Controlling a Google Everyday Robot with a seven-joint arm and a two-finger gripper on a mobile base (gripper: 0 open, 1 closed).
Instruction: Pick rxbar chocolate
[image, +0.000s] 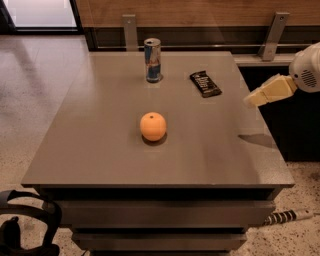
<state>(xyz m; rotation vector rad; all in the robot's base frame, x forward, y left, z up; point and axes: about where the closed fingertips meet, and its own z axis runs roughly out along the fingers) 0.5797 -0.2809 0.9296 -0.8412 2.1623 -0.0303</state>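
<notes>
The rxbar chocolate (205, 83) is a small flat bar in a dark wrapper with white lettering. It lies flat on the grey table (100, 150) at the far right, a little right of the can. My gripper (252, 100) comes in from the right edge of the view on a white arm. It hangs above the table's right edge, to the right of the bar and slightly nearer the camera. It holds nothing.
A blue-silver drink can (152, 60) stands upright at the back middle. An orange fruit (153, 126) sits at the table's centre. A wooden wall with metal brackets (272, 35) runs behind. The table's right edge drops to a dark gap.
</notes>
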